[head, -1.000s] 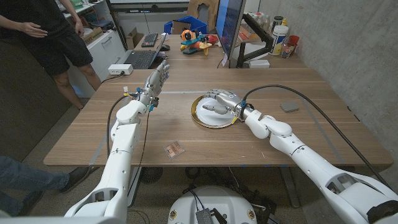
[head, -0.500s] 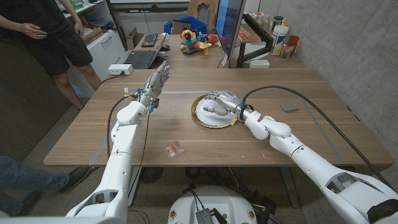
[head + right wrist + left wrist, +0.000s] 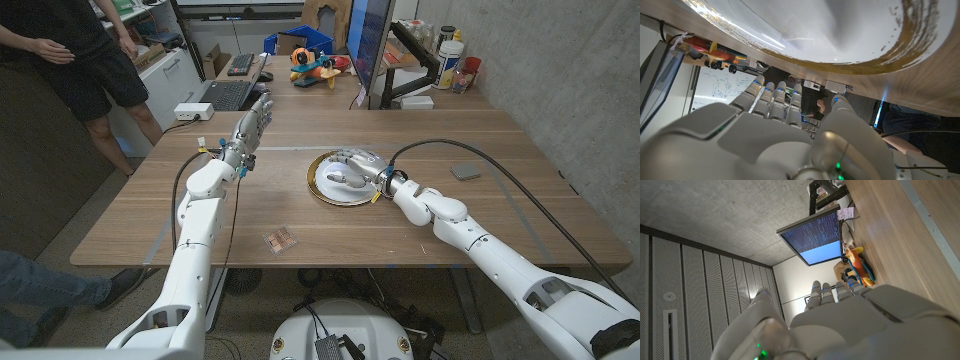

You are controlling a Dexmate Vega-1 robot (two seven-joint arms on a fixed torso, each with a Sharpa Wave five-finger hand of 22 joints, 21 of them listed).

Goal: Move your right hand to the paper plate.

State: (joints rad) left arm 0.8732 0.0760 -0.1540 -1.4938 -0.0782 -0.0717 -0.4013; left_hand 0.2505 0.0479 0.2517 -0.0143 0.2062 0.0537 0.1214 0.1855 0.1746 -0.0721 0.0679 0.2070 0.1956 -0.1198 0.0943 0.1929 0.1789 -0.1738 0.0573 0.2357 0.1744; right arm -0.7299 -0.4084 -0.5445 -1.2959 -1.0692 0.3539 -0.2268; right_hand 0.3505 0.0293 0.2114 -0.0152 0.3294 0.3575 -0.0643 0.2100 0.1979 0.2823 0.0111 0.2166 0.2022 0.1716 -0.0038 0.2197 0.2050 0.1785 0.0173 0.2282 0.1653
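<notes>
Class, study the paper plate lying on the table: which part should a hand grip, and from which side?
Probably the paper plate's raised rim on its near-left edge, fingers pinching from above. It lies flat on the table, and the right hand covers its far-right part.

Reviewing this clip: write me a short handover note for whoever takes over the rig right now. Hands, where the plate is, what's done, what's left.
Right hand: over the paper plate, holding nothing, fingers apart; whether it touches the plate cannot be told.
Left hand: raised above the table on the left side, fingers apart, holding nothing.
Plate: mid-table, white with a gold rim.
Also on the table: a small brown patterned object near the front edge, a grey pad to the right.
Done: right hand has reached the plate.
Left: probably nothing beyond confirming contact, if that is required.
</notes>
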